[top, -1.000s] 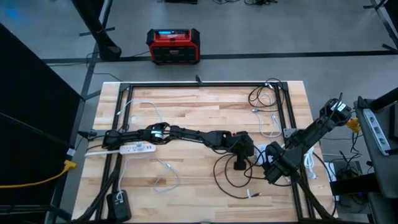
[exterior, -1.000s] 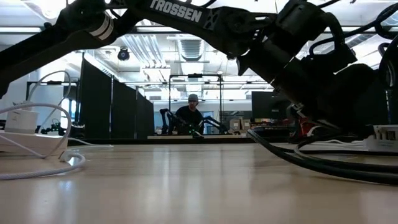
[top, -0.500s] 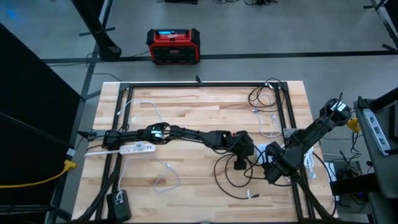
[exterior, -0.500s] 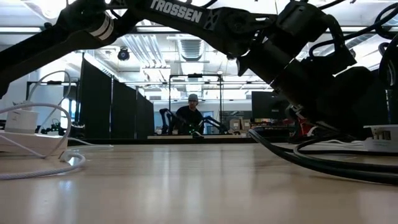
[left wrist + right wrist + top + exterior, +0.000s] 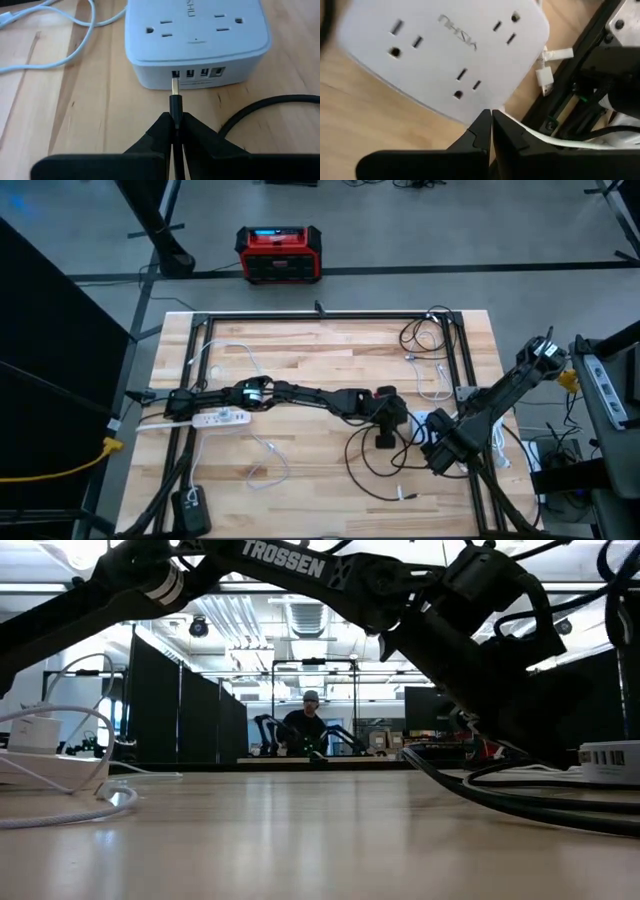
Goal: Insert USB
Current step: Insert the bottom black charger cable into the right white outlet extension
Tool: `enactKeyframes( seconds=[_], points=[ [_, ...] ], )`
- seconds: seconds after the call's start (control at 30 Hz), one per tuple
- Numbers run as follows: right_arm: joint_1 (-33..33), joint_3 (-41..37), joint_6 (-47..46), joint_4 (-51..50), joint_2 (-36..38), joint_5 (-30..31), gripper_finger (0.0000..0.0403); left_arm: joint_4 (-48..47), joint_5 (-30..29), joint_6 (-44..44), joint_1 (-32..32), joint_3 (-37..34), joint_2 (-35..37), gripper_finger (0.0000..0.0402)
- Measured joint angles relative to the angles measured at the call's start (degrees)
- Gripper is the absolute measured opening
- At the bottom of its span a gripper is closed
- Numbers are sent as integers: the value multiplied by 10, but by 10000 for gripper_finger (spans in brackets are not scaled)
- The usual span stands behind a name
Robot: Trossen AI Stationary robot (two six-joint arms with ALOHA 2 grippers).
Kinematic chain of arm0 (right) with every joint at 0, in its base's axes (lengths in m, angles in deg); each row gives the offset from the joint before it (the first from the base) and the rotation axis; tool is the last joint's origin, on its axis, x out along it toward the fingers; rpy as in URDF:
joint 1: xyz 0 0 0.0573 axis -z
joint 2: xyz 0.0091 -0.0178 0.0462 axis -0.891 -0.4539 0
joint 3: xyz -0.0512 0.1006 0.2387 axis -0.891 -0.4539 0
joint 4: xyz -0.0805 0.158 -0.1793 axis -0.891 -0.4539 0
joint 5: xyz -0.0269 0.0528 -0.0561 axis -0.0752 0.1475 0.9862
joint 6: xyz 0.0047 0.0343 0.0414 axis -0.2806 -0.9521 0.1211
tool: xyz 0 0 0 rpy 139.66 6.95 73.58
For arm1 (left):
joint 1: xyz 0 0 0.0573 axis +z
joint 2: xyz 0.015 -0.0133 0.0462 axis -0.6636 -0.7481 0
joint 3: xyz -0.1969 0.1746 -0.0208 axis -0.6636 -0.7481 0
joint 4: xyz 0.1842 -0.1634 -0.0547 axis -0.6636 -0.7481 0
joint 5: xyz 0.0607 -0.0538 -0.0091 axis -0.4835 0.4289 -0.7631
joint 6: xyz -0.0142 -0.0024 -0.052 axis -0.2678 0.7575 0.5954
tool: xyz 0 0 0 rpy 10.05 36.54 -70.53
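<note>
A white power strip (image 5: 195, 30) lies flat on the wooden table, right of centre (image 5: 421, 421). Its end face carries a row of USB ports (image 5: 202, 72). My left gripper (image 5: 175, 120) is shut on a black USB plug (image 5: 174, 102). The plug's metal tip (image 5: 175, 86) is at the mouth of the leftmost port. How far in it reaches I cannot tell. The plug's black cable (image 5: 260, 107) curves away over the table. My right gripper (image 5: 490, 120) is shut at the strip's opposite end (image 5: 445, 55), where its white cord (image 5: 545, 137) leaves. My left gripper pinches the black plug body (image 5: 174, 111) between its two fingers, slanting down toward the table. The fingers lie along the plug, whose metal tip points at the strip's port face. The plug is clear of the table. My right gripper's shut fingers (image 5: 481, 131) meet the strip's cord end (image 5: 485, 107). They slant down onto it. Whether they pinch the cord or only press the edge is hidden by the fingers.
A second white power strip (image 5: 220, 418) with a white cable lies at the table's left. Loose white cables (image 5: 430, 340) lie at the far right corner, and black cable loops (image 5: 375, 470) lie near the grippers. A black frame (image 5: 320, 317) borders the table. A person (image 5: 310, 720) sits far behind.
In the low view the white power strip at the right has slid a little toward the left gripper. In the high view the left gripper has shifted slightly. Neither gripper has opened or shut.
</note>
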Motion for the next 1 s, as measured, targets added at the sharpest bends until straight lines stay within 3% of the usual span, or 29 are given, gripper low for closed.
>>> enactKeyframes(
  seconds=[0.27,0.47,0.6,1.0],
  points=[
    [39,-3,41,0,53,46,0,1,5,-1,8,0,0,22],
    [100,-20,146,26,64,68,0,0,11,-16,12,0,0,22],
    [129,-50,225,50,66,56,0,-15,11,-30,12,0,0,22],
    [130,-102,401,127,134,29,0,-23,30,-65,13,-1,0,22]
  ],
)
